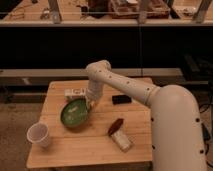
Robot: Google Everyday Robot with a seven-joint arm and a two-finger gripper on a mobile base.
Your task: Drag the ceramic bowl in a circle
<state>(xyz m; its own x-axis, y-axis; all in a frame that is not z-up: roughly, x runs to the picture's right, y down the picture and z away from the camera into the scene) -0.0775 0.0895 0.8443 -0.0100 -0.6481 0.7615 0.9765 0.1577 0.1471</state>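
The ceramic bowl [74,113], glossy green and shallow, is held over the wooden table [90,150] left of the middle. It looks slightly tilted, with its right rim higher. My gripper [90,104] comes down from the white arm [120,82] onto the bowl's upper right rim and is shut on that rim. The gripper tips are partly hidden behind the rim.
A white paper cup [39,135] stands at the front left. A small white box [75,93] lies just behind the bowl. A black object [121,99] lies to the right of the gripper. A red-brown item [115,126] and a white packet [122,141] lie at the front right.
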